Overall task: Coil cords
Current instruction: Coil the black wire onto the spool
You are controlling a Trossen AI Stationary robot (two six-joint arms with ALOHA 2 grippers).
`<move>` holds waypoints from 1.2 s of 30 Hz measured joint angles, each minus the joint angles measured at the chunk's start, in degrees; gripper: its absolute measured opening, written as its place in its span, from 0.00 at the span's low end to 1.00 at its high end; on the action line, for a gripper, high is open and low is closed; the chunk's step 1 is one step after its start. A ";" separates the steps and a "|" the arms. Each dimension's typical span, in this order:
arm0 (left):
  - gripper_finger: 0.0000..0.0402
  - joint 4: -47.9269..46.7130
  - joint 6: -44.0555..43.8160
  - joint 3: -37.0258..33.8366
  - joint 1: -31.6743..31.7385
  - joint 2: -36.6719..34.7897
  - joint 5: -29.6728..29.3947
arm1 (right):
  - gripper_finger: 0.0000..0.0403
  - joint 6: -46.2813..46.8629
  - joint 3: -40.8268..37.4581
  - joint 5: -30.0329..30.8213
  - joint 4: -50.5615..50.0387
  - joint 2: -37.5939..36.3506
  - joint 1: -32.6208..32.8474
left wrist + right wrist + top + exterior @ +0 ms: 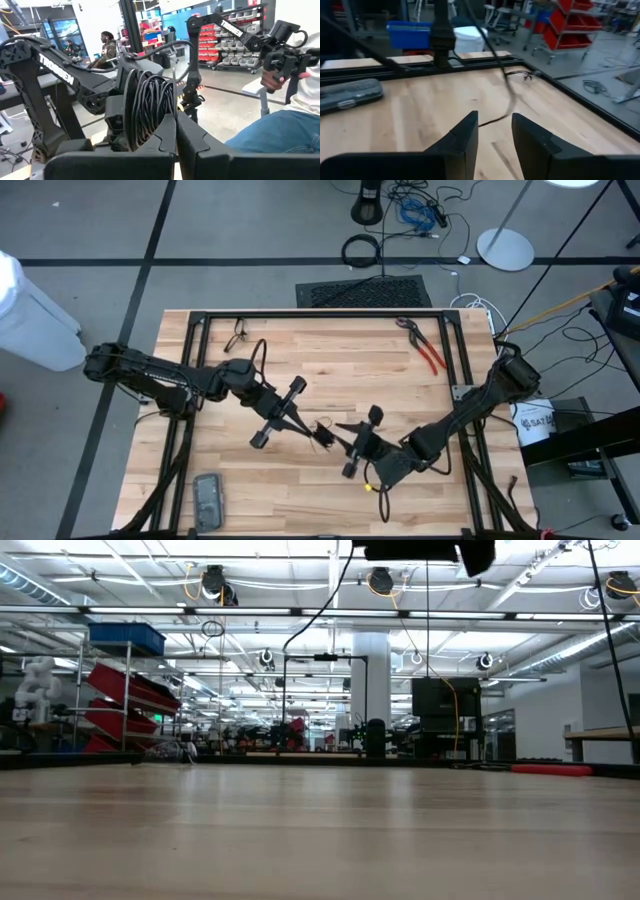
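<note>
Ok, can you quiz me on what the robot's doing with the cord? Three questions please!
1. True or false: the left gripper is shut on a bundle of black cord.
2. Pick one: what lies on the right arm's side of the table? A) red pliers B) a cup C) a book
3. Fill the gap: the right gripper has its fingers ___, with nothing between them.

Key: 1 true. 2 A. 3 open.
</note>
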 joint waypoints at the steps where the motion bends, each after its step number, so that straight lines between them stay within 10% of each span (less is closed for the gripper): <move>1: 0.00 -0.02 0.00 0.00 0.00 0.00 -0.17 | 0.26 0.24 -0.50 1.00 0.36 0.04 0.01; 25: 0.00 -0.02 0.31 -0.02 1.09 0.00 -0.73 | 0.25 -12.53 -1.68 -1.82 11.03 0.06 -3.13; 36: 0.00 0.04 0.15 -0.02 1.09 0.00 -0.71 | 0.02 -12.70 -1.68 -1.78 10.93 0.18 -3.21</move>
